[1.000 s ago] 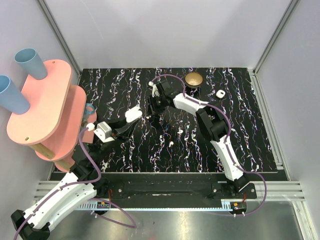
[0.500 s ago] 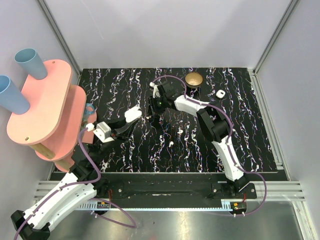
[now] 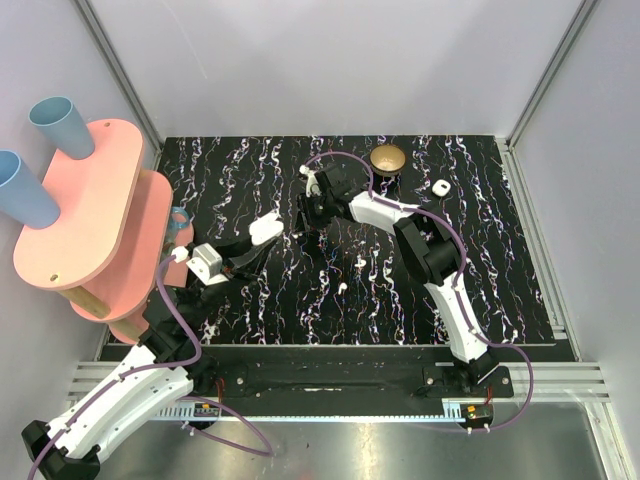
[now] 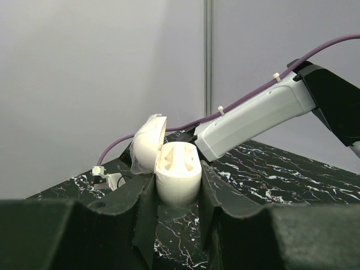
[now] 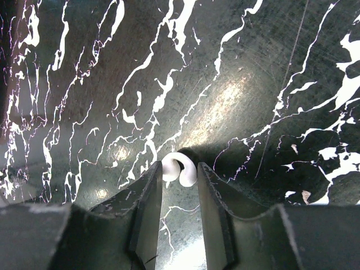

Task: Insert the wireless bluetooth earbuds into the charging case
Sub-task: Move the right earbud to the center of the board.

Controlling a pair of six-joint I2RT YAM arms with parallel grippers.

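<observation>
My left gripper (image 4: 177, 181) is shut on the charging case (image 4: 179, 166), a white rounded case held upright with its lid (image 4: 147, 145) hinged open to the left and both sockets empty. In the top view it sits left of centre (image 3: 265, 229). My right gripper (image 5: 179, 175) points down at the tabletop, and its two fingertips touch either side of a small white earbud (image 5: 188, 174). In the top view the right gripper (image 3: 309, 213) is just right of the case. Another small white bud-like piece (image 3: 343, 285) lies on the table nearer the front, and a similar white speck (image 3: 359, 263) lies close by.
A gold round dish (image 3: 388, 158) on a black base stands at the back. A small white ring-shaped piece (image 3: 439, 187) lies to its right. A pink two-tier shelf (image 3: 85, 215) with two blue cups (image 3: 60, 125) fills the left side. The right arm (image 4: 259, 112) reaches across behind the case.
The right wrist has shifted slightly over the same spot on the table. The left arm and the case have not moved.
</observation>
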